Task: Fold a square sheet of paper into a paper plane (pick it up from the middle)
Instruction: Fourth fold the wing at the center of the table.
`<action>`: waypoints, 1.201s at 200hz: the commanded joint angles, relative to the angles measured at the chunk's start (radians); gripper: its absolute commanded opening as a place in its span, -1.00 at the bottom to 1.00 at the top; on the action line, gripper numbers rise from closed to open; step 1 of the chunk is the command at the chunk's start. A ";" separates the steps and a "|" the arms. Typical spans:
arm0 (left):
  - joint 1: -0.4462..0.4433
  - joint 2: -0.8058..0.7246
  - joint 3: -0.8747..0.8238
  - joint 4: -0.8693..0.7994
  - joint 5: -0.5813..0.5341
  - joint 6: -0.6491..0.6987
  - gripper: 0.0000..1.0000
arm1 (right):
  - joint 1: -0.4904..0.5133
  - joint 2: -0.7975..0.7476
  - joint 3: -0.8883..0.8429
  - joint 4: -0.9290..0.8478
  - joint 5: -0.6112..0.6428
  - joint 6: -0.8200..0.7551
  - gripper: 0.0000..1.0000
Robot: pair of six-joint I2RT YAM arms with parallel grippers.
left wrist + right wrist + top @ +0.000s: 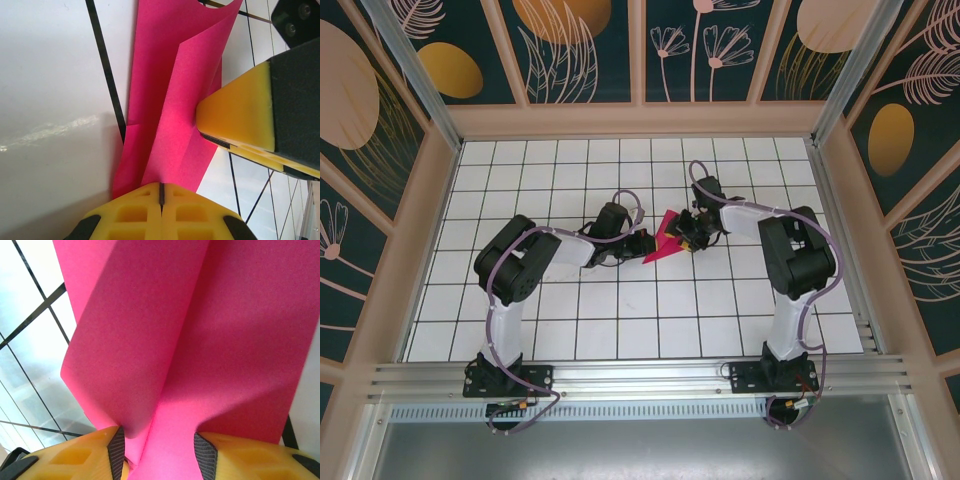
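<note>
The magenta-pink sheet of paper [662, 240] is folded into a narrow pointed shape with lengthwise creases, lying on the table between both arms, near its middle. My left gripper [642, 243] is shut on one end of it; in the left wrist view its yellow fingertips [161, 186] meet on the paper's [170, 100] edge. My right gripper [685, 237] reaches in from the right. In the right wrist view its jaws [159, 445] stand apart with the paper's [200, 330] raised fold between the pads, loose. One right finger [240, 110] presses against the paper's side.
The white grid-tiled table [620, 310] is walled by wooden panels [415, 230] at left, right and back. Both arm bases sit on the metal rail [640, 378] at the near edge.
</note>
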 commanded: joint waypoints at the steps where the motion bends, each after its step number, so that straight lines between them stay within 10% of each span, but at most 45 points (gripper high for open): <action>1: 0.003 -0.022 0.004 -0.040 -0.010 0.008 -0.91 | -0.004 0.238 -0.079 -0.084 0.203 -0.004 -0.06; 240: 0.003 0.039 0.074 -0.019 -0.008 -0.009 -0.90 | 0.023 0.343 -0.013 -0.162 0.277 0.003 0.01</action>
